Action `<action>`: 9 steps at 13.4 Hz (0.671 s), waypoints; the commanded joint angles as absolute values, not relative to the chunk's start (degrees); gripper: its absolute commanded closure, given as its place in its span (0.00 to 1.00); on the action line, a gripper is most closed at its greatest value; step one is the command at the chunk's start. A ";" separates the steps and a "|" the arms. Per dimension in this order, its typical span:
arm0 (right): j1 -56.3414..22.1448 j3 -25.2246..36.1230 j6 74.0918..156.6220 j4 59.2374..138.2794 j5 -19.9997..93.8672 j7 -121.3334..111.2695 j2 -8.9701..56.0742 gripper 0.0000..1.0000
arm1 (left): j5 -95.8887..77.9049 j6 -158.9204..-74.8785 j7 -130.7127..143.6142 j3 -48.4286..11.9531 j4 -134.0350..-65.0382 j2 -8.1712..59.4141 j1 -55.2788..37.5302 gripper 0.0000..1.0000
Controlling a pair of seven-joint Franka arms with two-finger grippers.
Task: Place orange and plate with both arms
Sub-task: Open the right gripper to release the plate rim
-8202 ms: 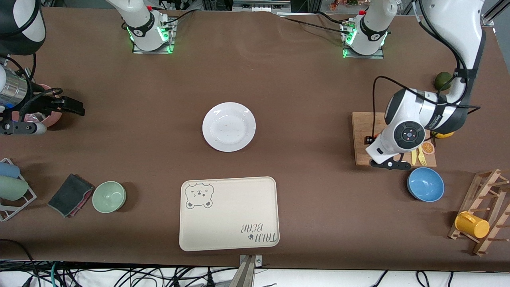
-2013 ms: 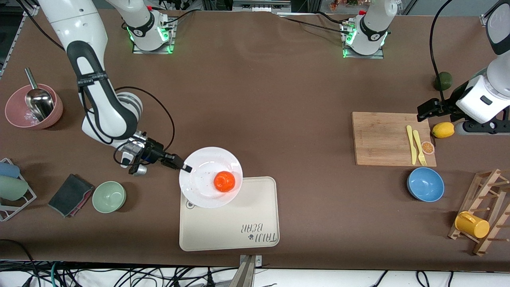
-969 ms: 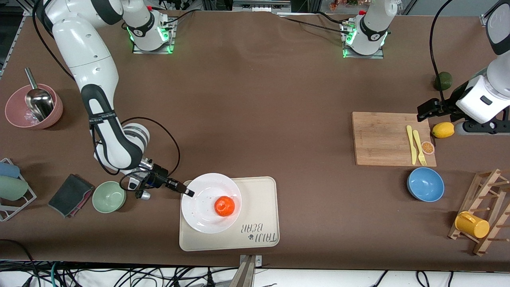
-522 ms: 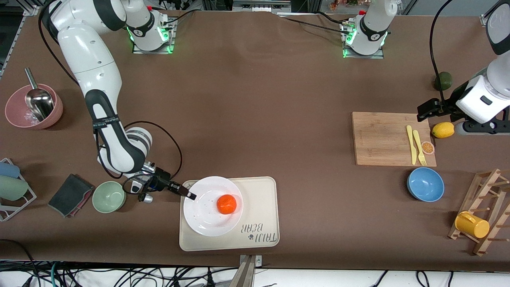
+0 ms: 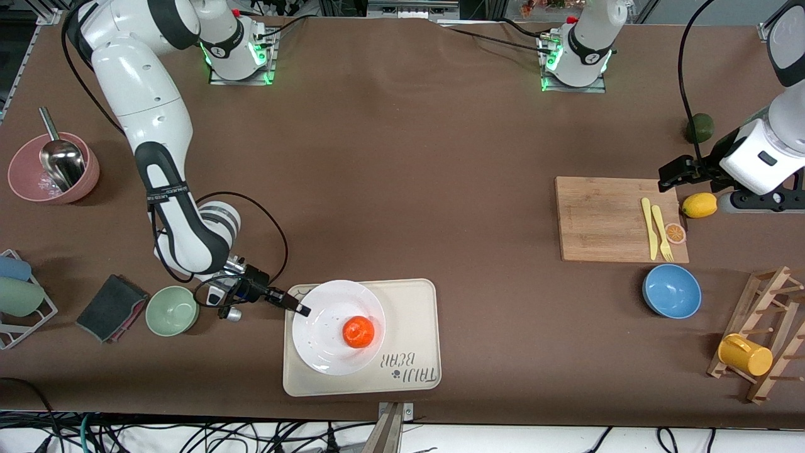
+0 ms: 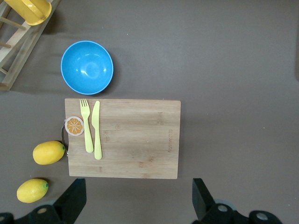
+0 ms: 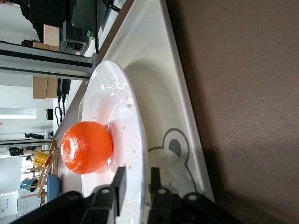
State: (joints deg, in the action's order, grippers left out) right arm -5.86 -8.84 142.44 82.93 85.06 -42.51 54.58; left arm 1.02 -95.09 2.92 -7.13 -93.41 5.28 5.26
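Lower centre of the front view: the plate, carrying the orange, rests on the bear tray; the right claw straddles its rim, grip slackening. Left claw waits released, frame's right edge.

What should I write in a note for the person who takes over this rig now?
Right pincer: fingers straddle the plate rim, a small gap showing; grip looks to be loosening.
Left pincer: open, holding nothing, waiting above the board.
Plate lies on the tray; the orange sits on the plate.
Done: orange on plate, plate on tray.
Left: free the rim, pull the right arm away.
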 commanded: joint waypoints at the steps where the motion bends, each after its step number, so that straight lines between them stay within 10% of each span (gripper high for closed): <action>1: -5.89 -9.14 142.47 80.07 86.04 -42.28 55.81 0.14 | -0.44 -95.27 2.28 -6.42 -94.75 3.87 4.83 0.00; 9: -5.89 -9.14 142.56 79.89 85.78 -43.15 55.20 0.01 | -0.44 -95.27 2.11 -6.42 -94.66 3.87 5.10 0.00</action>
